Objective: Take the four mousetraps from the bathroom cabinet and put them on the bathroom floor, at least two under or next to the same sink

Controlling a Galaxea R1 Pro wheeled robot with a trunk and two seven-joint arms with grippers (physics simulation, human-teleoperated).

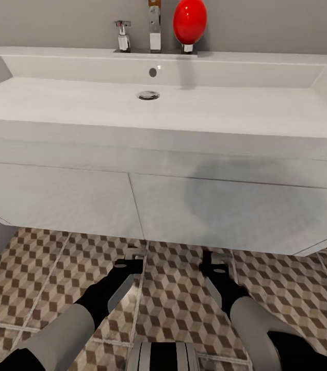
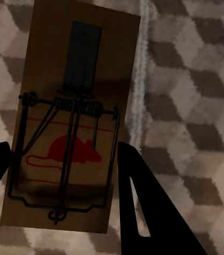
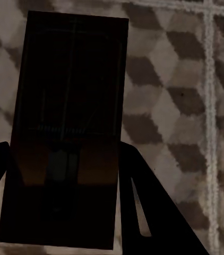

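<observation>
Left claw (image 2: 59,175) clamps a flat brown wooden mousetrap (image 2: 69,122) with wire spring and red mouse print. Right claw (image 3: 59,180) clamps a second mousetrap (image 3: 64,127), dark in shadow. Both hang over the cube-patterned tile floor (image 1: 174,304), below the white rectangular sink (image 1: 81,108).

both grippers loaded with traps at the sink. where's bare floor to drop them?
Bare tiled bathroom floor lies between the left gripper and right gripper, below the vanity edge. More bare tile lies outboard of each arm. Each mousetrap has tile beneath it.
</observation>
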